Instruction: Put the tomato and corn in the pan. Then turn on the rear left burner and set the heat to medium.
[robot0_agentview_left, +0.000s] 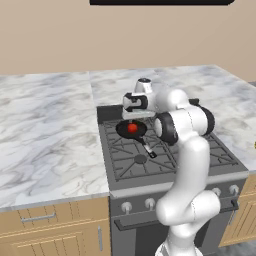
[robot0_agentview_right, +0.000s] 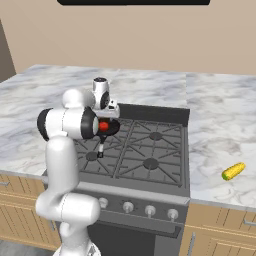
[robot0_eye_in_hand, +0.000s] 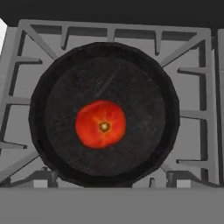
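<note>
The tomato (robot0_eye_in_hand: 100, 124) lies loose in the middle of the black pan (robot0_eye_in_hand: 140, 100), stem scar up. The pan (robot0_agentview_left: 141, 131) rests on the grate at the stove's rear left, so the rear left burner is hidden beneath it. Its handle (robot0_agentview_left: 148, 150) points toward the stove front. My gripper (robot0_agentview_left: 136, 118) hangs straight above the pan and points down at the tomato (robot0_agentview_left: 132, 128); it is open and holds nothing. In the right base view the gripper (robot0_agentview_right: 109, 114) stands just over the tomato (robot0_agentview_right: 103, 126). The corn (robot0_agentview_right: 233, 171) lies on the counter to the right of the stove.
Grey grate bars (robot0_eye_in_hand: 192, 87) ring the pan. The front left burner (robot0_agentview_left: 140, 159) is bare. Several knobs (robot0_agentview_right: 128, 206) line the stove's front panel. Marble counter (robot0_agentview_left: 45, 135) spreads on both sides, with wooden cabinets below.
</note>
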